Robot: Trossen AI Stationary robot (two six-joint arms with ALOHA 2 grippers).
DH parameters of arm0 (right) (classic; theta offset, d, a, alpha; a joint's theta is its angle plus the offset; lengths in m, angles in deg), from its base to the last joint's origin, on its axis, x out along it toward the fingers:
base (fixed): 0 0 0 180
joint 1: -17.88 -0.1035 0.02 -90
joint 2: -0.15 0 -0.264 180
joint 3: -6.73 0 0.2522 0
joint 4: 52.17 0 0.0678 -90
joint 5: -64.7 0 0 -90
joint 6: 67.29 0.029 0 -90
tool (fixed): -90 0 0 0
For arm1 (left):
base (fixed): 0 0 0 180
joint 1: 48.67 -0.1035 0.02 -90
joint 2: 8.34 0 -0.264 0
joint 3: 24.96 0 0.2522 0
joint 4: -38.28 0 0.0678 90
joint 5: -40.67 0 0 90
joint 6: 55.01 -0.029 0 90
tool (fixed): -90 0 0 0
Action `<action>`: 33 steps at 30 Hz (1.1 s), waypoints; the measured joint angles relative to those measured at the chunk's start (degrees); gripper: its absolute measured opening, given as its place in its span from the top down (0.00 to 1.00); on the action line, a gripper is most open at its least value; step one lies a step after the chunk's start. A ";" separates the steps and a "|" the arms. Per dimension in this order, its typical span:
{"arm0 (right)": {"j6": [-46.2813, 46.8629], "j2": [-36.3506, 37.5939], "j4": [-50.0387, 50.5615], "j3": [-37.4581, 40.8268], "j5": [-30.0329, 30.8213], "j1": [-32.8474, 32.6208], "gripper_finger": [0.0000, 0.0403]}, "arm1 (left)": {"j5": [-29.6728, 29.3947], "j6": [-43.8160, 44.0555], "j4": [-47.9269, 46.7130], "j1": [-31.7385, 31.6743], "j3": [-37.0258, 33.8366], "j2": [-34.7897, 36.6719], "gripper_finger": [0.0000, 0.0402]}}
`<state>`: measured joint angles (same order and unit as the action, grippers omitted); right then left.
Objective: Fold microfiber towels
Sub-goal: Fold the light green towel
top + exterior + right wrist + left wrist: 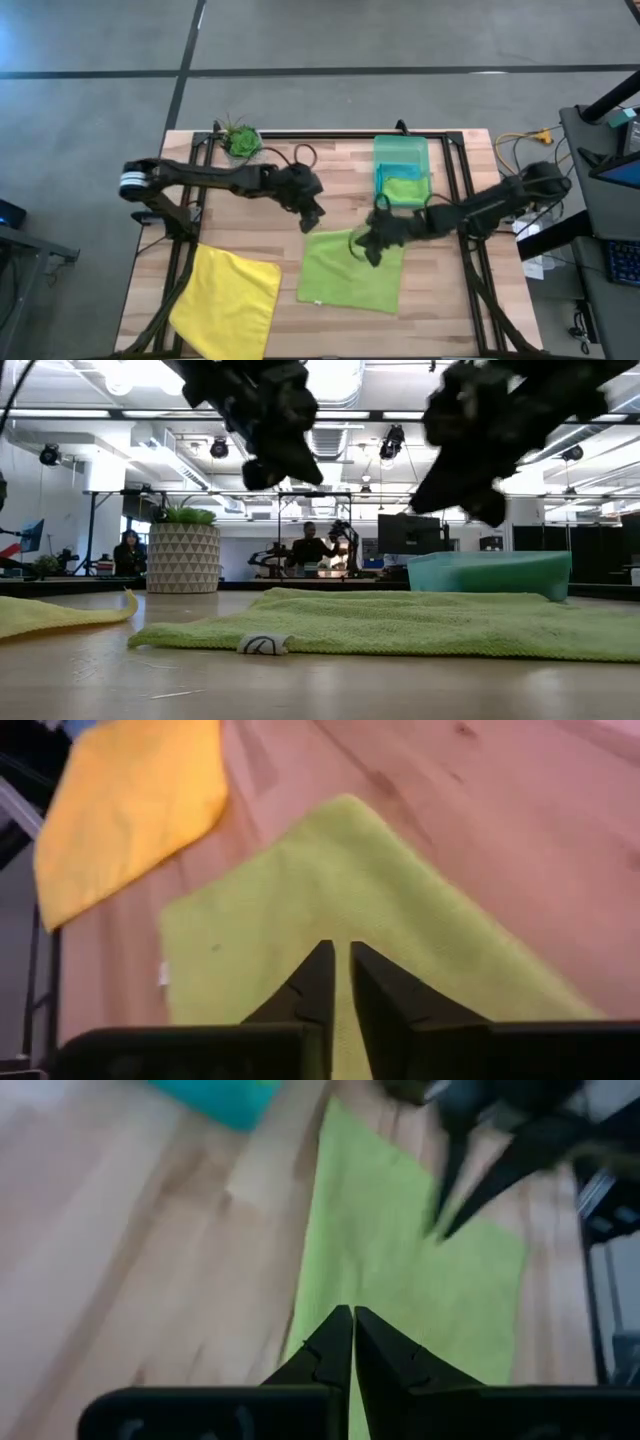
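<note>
A lime green towel (350, 270) lies spread flat on the table, a small white tag (262, 645) at its near left corner. A yellow towel (225, 300) lies flat at the near left. My left gripper (313, 215) is shut and empty, hovering above the table just beyond the green towel's far left corner (335, 1110). My right gripper (372, 250) is shut and empty, hovering over the towel's far edge (345, 805). In the low view both grippers (265, 470) (485, 510) hang clear above the cloth (400, 622).
A translucent green bin (402, 170) stands at the far right of the table, with a teal and a lime green cloth inside. A small potted plant (241, 140) stands at the far left. Dark rails (455, 180) run along the table's sides. People sit in the room behind.
</note>
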<state>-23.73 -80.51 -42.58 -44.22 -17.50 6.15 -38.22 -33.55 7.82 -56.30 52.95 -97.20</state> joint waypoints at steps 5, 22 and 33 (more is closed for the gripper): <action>-10.33 -5.98 -0.57 -3.75 -11.61 9.24 0.77 | 0.33 -0.79 0.73 -1.28 -6.21 5.81 1.00; -34.43 -28.93 24.09 -27.46 -16.14 13.64 0.78 | 3.39 8.35 18.02 -1.06 -29.09 15.94 1.00; -33.37 -20.76 26.06 -27.11 -10.34 6.59 0.98 | 3.43 8.28 22.02 -0.91 -29.80 16.14 1.00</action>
<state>-57.10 -101.27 -16.52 -71.33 -27.84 12.75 -34.79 -25.28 29.84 -57.21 23.15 -81.06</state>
